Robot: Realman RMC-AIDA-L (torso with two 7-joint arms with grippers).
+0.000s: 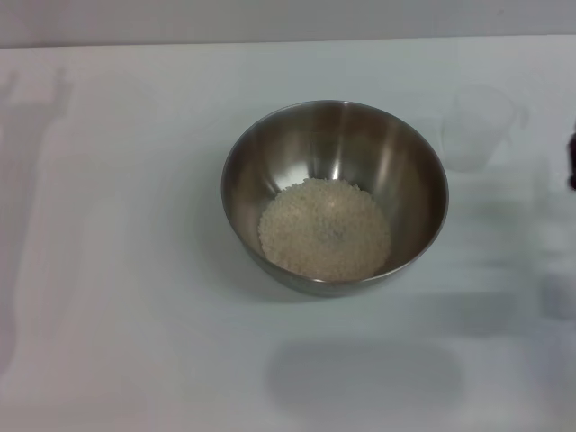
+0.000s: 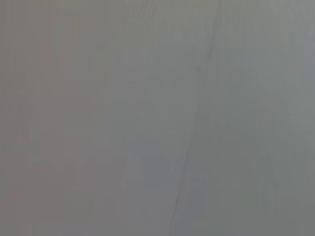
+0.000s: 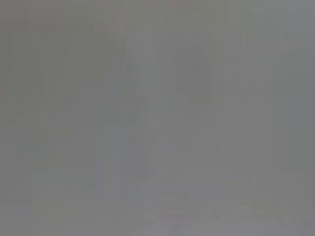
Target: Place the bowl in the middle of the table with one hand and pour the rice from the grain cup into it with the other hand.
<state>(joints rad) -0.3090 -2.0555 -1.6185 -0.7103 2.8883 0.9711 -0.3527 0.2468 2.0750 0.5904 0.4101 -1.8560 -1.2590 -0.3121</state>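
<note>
The bowl [image 1: 360,144] stood upright near the middle of the worktop [image 1: 117,270], its shiny steel wall catching bright streaks of light. The rice [image 1: 324,229] lay inside it as a low, round, pale heap that covered the bottom and reached a little way up the near side of the wall. No grains could be seen on the worktop around the bowl.

The cup [image 1: 474,126] stood upright on the worktop beyond the bowl and toward the robot's right, near it but apart from it. It was see-through and looked empty, though its frosted wall made that hard to judge.

A small dark shape [image 1: 571,162] cut into the right edge of the head view, level with the cup and clear of it; too little of it showed to say what it was. A soft grey shadow [image 1: 364,373] lay on the worktop in front of the bowl, and another tall faint shadow [image 1: 27,180] ran along the far left side.

The left tool was open. The right tool did not show in any view, so whether it was open or closed could not be told. Both wrist views showed only a plain grey surface, the left one crossed by a faint thin line [image 2: 197,98]
</note>
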